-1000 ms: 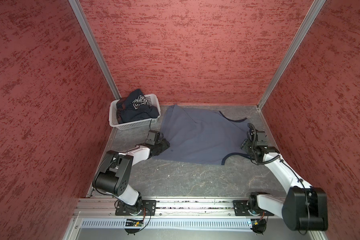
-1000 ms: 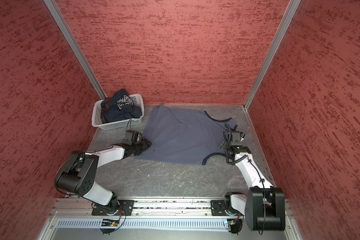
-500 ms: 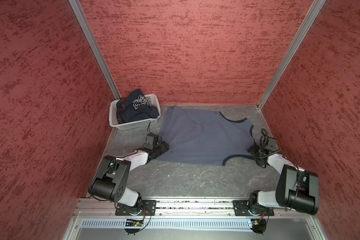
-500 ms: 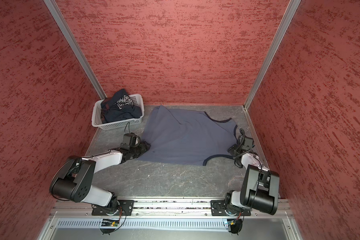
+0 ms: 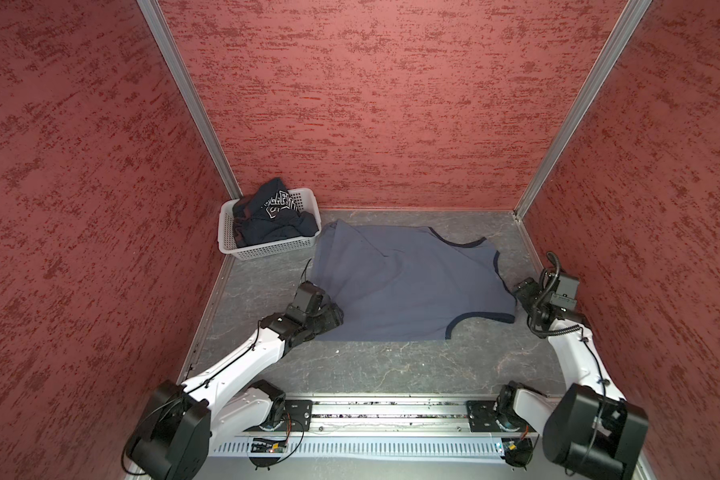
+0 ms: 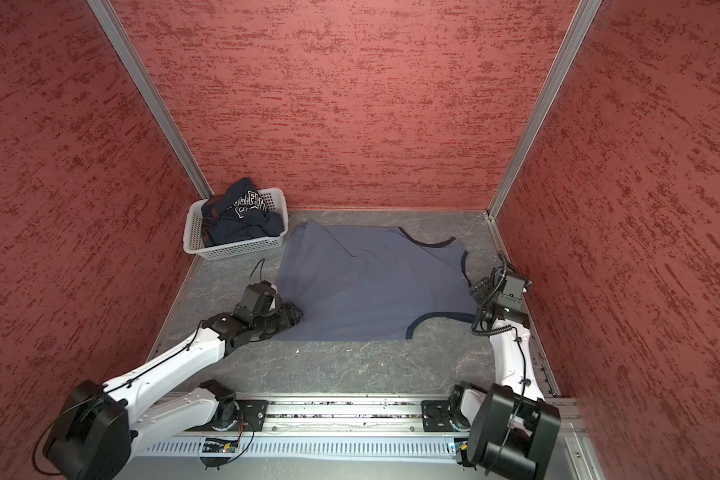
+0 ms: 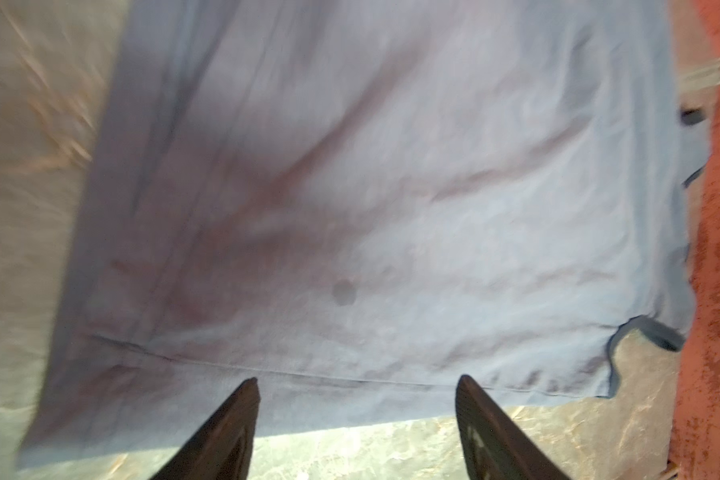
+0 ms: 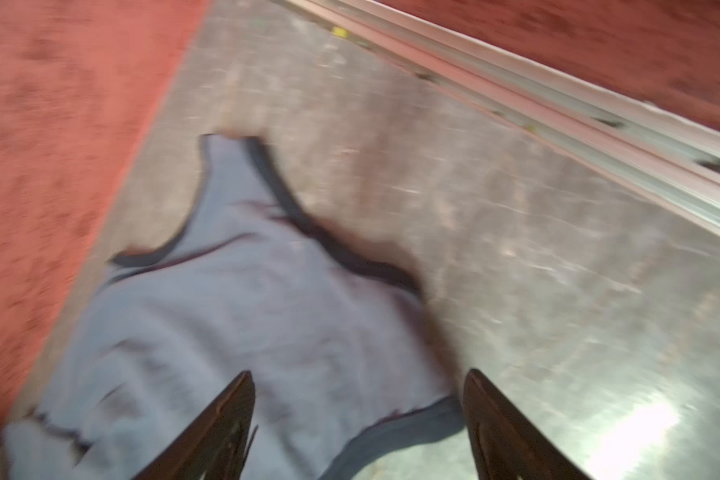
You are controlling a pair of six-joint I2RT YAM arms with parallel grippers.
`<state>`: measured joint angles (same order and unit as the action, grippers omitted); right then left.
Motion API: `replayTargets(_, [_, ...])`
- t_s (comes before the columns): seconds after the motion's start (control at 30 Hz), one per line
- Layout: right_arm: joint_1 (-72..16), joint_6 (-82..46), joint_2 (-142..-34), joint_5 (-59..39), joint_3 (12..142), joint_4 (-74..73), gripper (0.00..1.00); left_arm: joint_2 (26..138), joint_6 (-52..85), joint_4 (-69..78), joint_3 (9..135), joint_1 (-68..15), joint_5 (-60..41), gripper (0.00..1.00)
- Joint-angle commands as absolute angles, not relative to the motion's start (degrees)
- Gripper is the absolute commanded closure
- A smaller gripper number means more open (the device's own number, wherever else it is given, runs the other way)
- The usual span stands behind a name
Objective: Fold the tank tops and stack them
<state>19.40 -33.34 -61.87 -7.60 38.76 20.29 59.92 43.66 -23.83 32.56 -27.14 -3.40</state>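
Note:
The slate grey-blue tank top (image 5: 400, 291) (image 6: 366, 286) with navy trim lies spread on the grey table, shoulders to the right. A dark navy tank top (image 5: 275, 212) (image 6: 242, 212) with white lettering sits crumpled in the basket. My left gripper (image 5: 334, 318) (image 6: 294, 313) is at the grey top's near-left hem corner. In the left wrist view, the left gripper (image 7: 356, 380) is open, its tips over the hem of the grey top (image 7: 350, 187). My right gripper (image 5: 520, 289) (image 6: 476, 291) (image 8: 359, 373) is open over the grey top's trimmed shoulder edge (image 8: 246, 311).
A white perforated basket (image 5: 267, 249) (image 6: 233, 249) stands at the back left, beside the grey top's far-left corner. Red walls close in three sides, and the right wall (image 5: 641, 249) is near my right gripper. A metal rail (image 5: 391, 409) runs along the front.
The right gripper moved right toward the wall, and the grey top's shoulder end now lies flatter. The left gripper shifted slightly nearer along the hem and its jaws widened.

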Motion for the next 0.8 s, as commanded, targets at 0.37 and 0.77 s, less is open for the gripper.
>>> replayTargets(0.37, [2.6, -31.3, -84.9, -19.6, 43.7, 14.4, 0.22, 86.7, 38.3, -19.4, 49.3, -27.7, -6.4, 0.23])
replayTargets(0.77, [6.0, -33.5, -85.0, -8.2, 36.8, 16.8, 0.19, 83.2, 43.5, -18.4, 36.7, -31.3, -3.4, 0.24])
